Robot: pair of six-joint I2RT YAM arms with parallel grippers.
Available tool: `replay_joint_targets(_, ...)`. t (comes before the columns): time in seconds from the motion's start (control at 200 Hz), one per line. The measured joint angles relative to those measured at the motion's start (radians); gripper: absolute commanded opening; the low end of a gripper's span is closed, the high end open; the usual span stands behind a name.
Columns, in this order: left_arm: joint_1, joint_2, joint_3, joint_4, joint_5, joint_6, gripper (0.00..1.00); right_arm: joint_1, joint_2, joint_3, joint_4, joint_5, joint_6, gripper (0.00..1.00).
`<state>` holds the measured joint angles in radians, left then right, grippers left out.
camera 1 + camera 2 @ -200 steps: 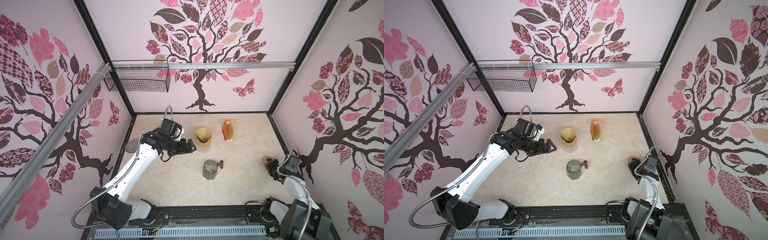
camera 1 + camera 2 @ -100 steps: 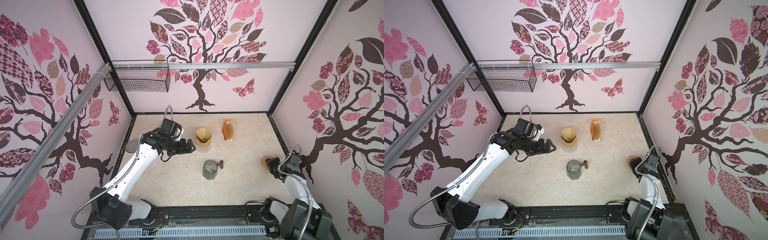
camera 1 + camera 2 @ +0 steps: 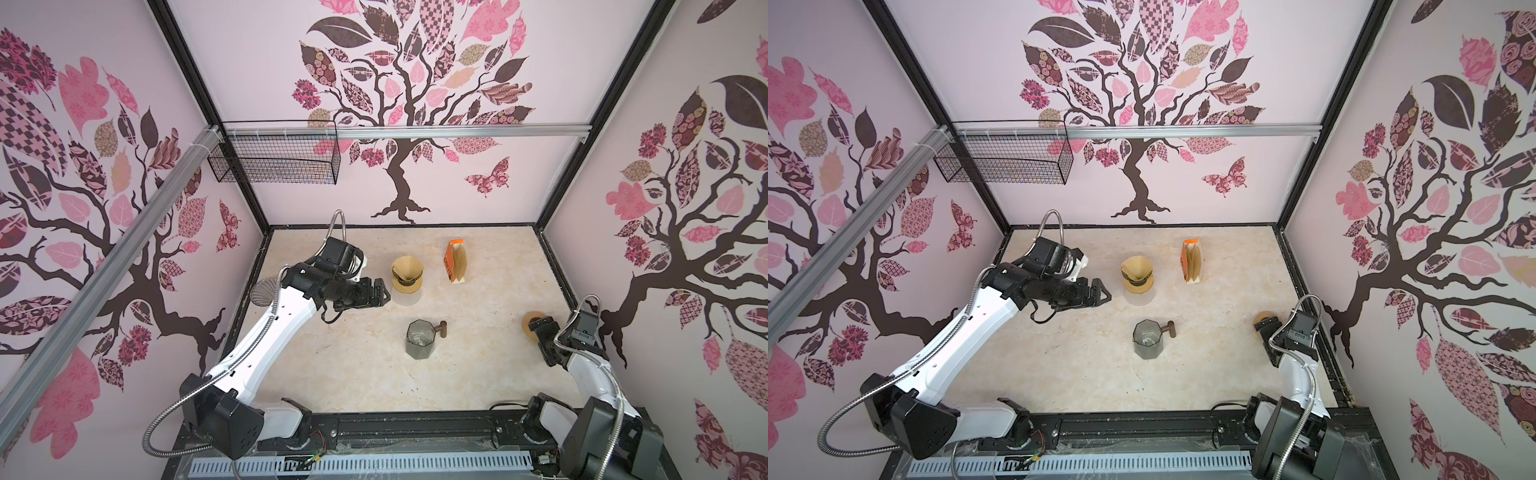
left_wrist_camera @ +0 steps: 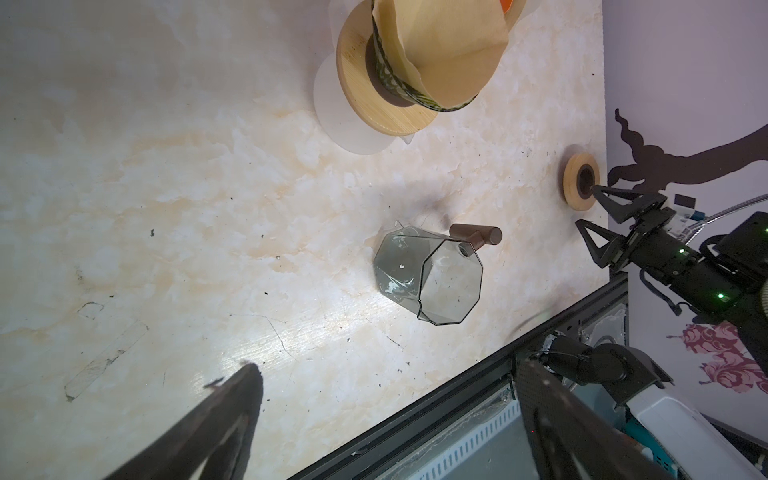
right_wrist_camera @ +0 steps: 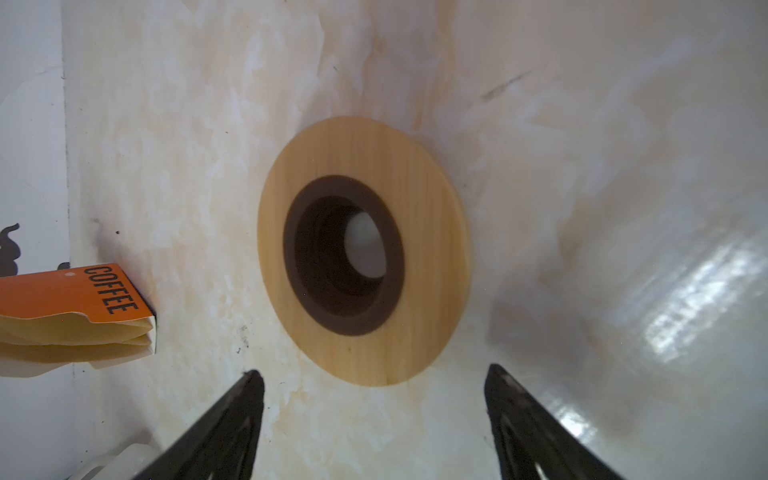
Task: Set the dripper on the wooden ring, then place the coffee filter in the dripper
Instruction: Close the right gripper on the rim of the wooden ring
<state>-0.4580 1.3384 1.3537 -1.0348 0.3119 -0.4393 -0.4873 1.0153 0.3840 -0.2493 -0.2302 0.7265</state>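
In both top views the coffee filter (image 3: 405, 266) is sitting opened out inside the dripper (image 3: 409, 284), towards the back of the table (image 3: 357, 374). The left gripper (image 3: 382, 292) is hovering just beside the dripper, jaws spread and holding nothing

In the left wrist view the coffee filter (image 4: 440, 50) is standing proud of the dripper's rim, well apart from the glass jug (image 4: 428, 274)

In the right wrist view the right gripper (image 5: 374, 370) is gaping empty, its fingers (image 5: 232, 415) not touching the wooden ring (image 5: 361, 166) lying ahead
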Motion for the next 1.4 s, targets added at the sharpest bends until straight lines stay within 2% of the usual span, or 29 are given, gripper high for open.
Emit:
replay_joint_targets(0.42,0.000,-0.042,0.000,0.002,-0.002,0.016,0.98,-0.002,0.021,-0.088,0.256,0.002,0.116,0.92)
replay_joint_targets(0.69,-0.008,-0.143,-0.016,0.069,0.132,0.068,0.98,-0.051,0.075,-0.124,0.426,-0.048,0.189,0.87)
replay_joint_targets(0.89,-0.012,-0.173,-0.035,0.103,0.190,0.078,0.98,-0.065,0.093,-0.132,0.463,-0.067,0.208,0.78)
replay_joint_targets(1.075,-0.013,-0.172,-0.043,0.113,0.200,0.080,0.98,-0.065,0.093,-0.132,0.471,-0.077,0.221,0.59)
replay_joint_targets(1.165,-0.016,-0.171,-0.043,0.114,0.202,0.082,0.98,-0.066,0.093,-0.132,0.477,-0.078,0.225,0.56)
replay_joint_targets(1.395,-0.024,-0.157,-0.043,0.114,0.202,0.086,0.98,-0.066,0.121,-0.132,0.497,-0.076,0.236,0.37)
